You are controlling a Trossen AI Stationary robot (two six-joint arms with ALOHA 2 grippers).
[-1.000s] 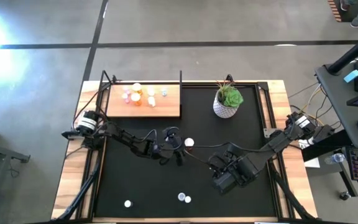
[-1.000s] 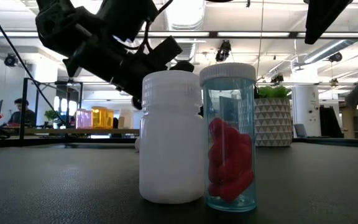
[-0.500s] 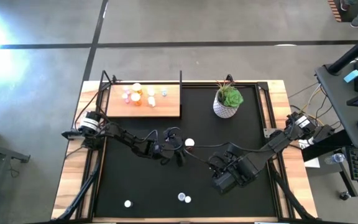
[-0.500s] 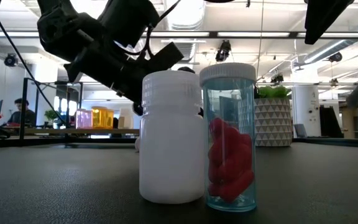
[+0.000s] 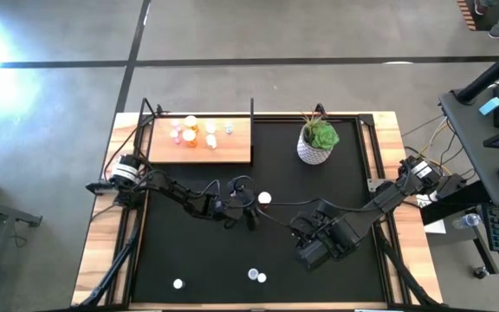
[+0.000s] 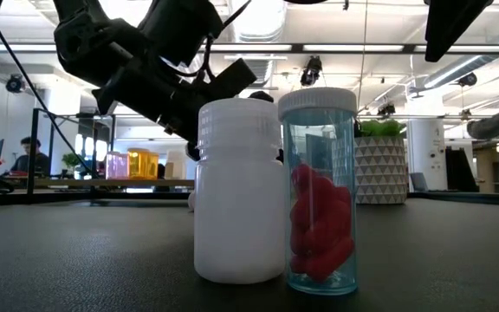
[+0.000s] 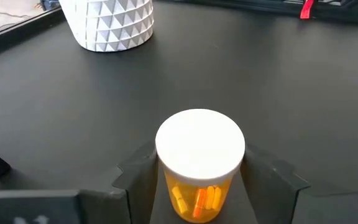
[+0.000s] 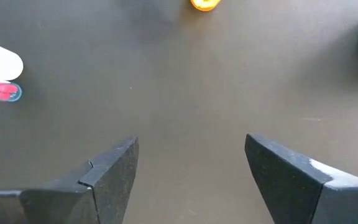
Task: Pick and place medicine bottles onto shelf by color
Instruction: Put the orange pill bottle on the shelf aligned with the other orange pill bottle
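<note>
A: How many medicine bottles are counted in the high view?

B: Three lie loose near the lower edge of the black mat (image 5: 180, 251): one single white-capped bottle (image 5: 178, 283) at lower left, and a white bottle (image 5: 253, 275) touching a clear bottle of red pills (image 5: 262, 278) at lower centre. One orange bottle (image 5: 264, 199) is seen at mid-frame. A cluster sits on the shelf (image 5: 236, 146) at upper left; about six are made out, the exact number cannot be told.

A: How are the two grippers shown?

B: The left gripper (image 7: 197, 186) is placed around the orange bottle (image 7: 199, 163), one finger on each side of it, close against the body beneath the white cap; whether it is already clamped cannot be told. The right gripper (image 8: 191, 168) is held wide apart over bare mat at centre-right, with nothing between its fingers.

A: What else is counted?

B: One plant in a white pot (image 5: 316, 143), at the upper right of the mat.
</note>
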